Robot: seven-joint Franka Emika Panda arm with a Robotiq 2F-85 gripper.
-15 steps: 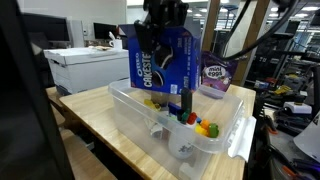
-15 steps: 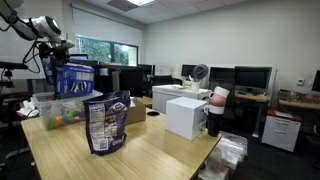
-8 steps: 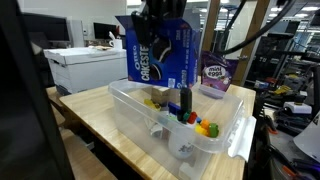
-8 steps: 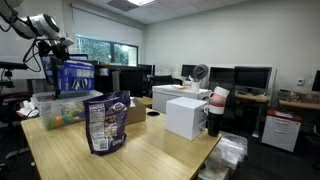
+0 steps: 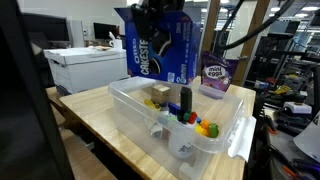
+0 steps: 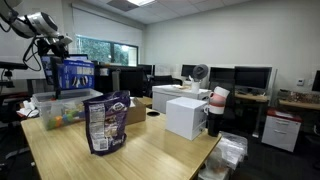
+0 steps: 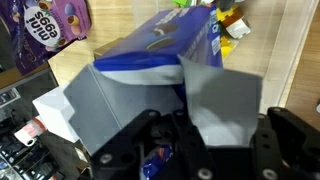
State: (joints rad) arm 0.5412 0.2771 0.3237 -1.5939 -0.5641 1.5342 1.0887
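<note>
A tall blue Oreo box (image 5: 160, 47) hangs above a clear plastic bin (image 5: 135, 118) on the wooden table. My gripper (image 5: 155, 12) is shut on the box's open top flap. From farther off, the box (image 6: 70, 73) hangs under the gripper (image 6: 57, 46) over the bin (image 6: 42, 108). In the wrist view the box (image 7: 160, 55) stretches away from the gripper (image 7: 205, 140), with its grey flaps spread and a cookie pack showing inside. In the bin lie a black bottle (image 5: 186, 100), a wooden block (image 5: 160, 92) and small coloured toys (image 5: 205, 127).
A purple Mini Eggs bag (image 5: 215, 75) stands on the table beyond the bin, also seen as the bag (image 6: 105, 122) in front of it. A white cabinet (image 5: 80, 65) stands behind the table. A white box (image 6: 187, 115) sits past the table's far end.
The gripper has lifted the Oreo box higher above the bin. The wooden block behind the black bottle has come into view.
</note>
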